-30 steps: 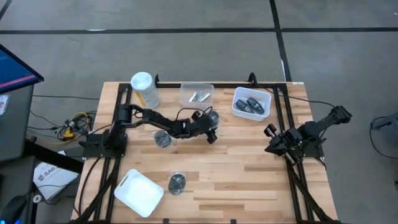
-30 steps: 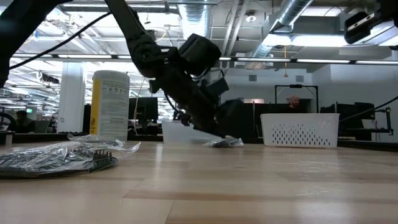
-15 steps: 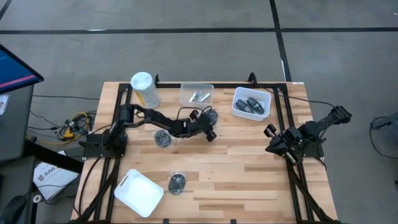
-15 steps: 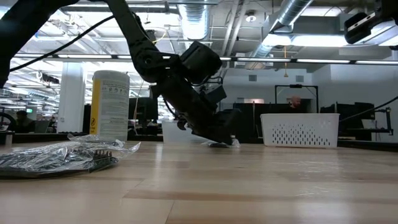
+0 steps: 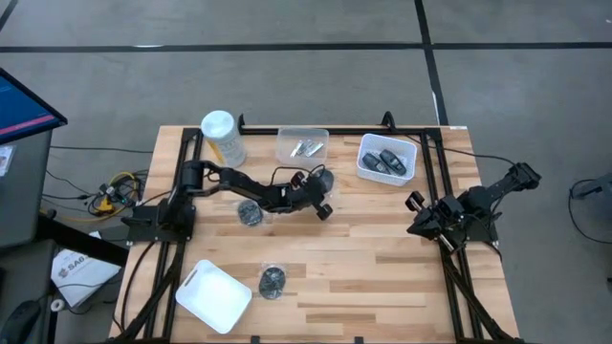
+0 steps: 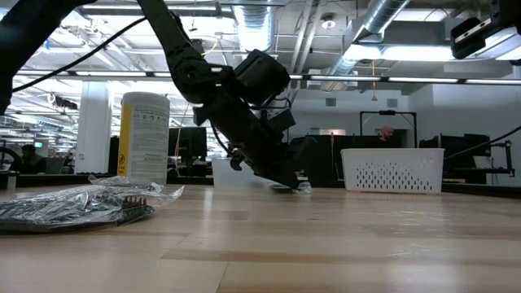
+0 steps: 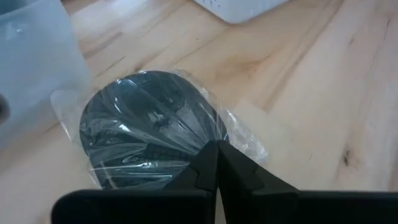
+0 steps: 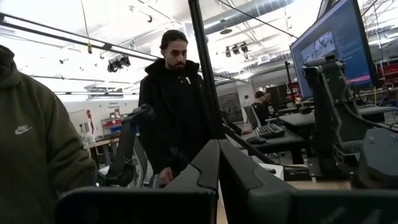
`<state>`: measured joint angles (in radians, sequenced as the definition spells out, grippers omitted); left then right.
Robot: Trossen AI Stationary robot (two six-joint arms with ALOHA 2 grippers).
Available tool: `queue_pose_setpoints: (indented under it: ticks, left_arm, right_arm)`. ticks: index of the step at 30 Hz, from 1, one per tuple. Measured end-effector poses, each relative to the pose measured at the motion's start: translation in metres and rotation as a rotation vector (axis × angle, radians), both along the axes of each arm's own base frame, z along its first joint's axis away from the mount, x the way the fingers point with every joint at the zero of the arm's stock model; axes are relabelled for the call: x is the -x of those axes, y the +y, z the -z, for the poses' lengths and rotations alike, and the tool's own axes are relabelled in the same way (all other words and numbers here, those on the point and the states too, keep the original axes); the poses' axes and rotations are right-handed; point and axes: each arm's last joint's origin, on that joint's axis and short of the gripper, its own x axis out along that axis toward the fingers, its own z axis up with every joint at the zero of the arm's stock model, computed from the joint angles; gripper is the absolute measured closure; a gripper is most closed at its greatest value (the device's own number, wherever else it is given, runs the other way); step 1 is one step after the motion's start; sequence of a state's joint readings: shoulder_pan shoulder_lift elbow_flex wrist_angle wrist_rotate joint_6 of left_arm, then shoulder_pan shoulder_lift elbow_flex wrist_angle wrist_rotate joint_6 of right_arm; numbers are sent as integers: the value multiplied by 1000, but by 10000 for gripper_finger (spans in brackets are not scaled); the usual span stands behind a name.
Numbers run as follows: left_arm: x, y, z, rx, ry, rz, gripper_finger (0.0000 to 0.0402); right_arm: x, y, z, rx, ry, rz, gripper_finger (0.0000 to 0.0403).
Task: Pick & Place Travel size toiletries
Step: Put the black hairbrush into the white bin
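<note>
Toiletries lay scattered over the desk (image 5: 382, 258) when we reached this step: the pick of one dark round lump in clear wrapping (image 7: 149, 134), which sat near the back of the desk, just in front of the clear bin (image 5: 302, 144). Our left gripper (image 5: 322, 198) was down on it, jaws clenched together on the edge of its wrapper. We judged the hold thin, film only, so the next move called for a slow, straight lift before carrying it to a container.

Going by size, the white tray (image 5: 216, 295) stood at the near left edge, the white basket (image 5: 386, 160) with two dark oblong pieces at the back right, and the pale-yellow canister (image 5: 222, 136) at the back left. The clear bin held silvery tubes (image 5: 306, 148). Two more wrapped lumps (image 5: 250, 213) lay under the left arm and near the tray. The bin wall stood closest to the lift path. Our right gripper (image 8: 217, 163) waited above the right part of the desk, jaws shut on nothing.
</note>
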<state>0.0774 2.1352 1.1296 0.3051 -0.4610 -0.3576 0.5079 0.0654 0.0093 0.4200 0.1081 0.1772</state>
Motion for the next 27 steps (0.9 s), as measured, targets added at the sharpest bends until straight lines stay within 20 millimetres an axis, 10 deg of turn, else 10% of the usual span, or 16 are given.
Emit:
queue_pose_setpoints:
  ticks: [14, 27]
  left_arm:
    - [13, -23, -92, -22, -148, 59, 401]
    - [86, -90, -213, 5, -288, 252, 401]
  right_arm:
    - [0, 0, 0, -1, 2, 5, 403]
    - [-3, 1, 10, 82, 84, 15, 403]
